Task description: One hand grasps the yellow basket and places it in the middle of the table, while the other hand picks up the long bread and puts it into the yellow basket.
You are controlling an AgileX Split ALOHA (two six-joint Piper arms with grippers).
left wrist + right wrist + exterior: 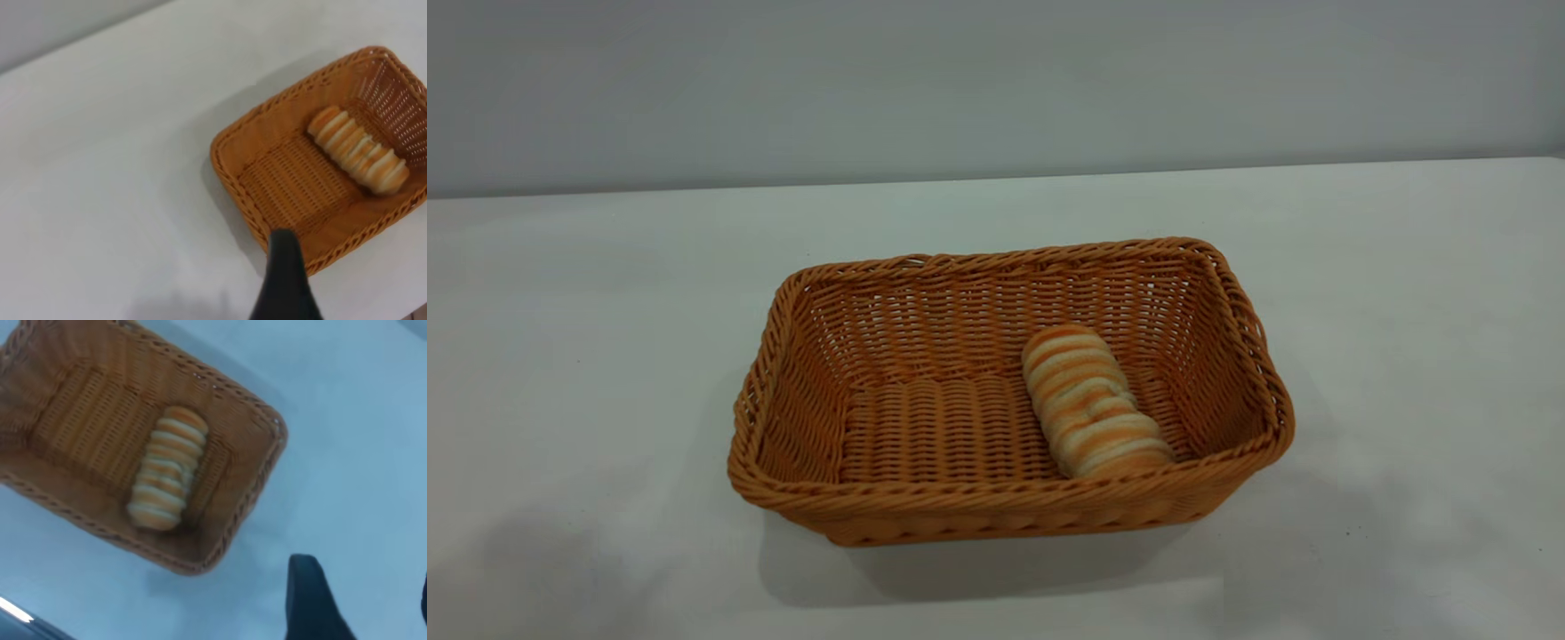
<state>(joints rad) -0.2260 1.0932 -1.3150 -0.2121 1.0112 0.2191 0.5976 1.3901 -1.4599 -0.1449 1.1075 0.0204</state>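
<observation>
Task looks complete: yellow basket (1009, 391) sits mid-tabletop (1405, 293), long bread (1094, 400) lies inside, toward basket's 3 o'clock end in exterior view, angled across woven floor. Nothing left but retreat, by judgement.

Left tool (285, 280): one dark finger visible above basket rim, apart from bread; open or closed, cannot tell.

Right tool (360, 600): fingers spread, empty, off basket's corner over bare tabletop, well clear of bread.

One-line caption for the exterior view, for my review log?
Long bread lies in the right half of the yellow basket, which sits mid-table; no arm is in view.
</observation>
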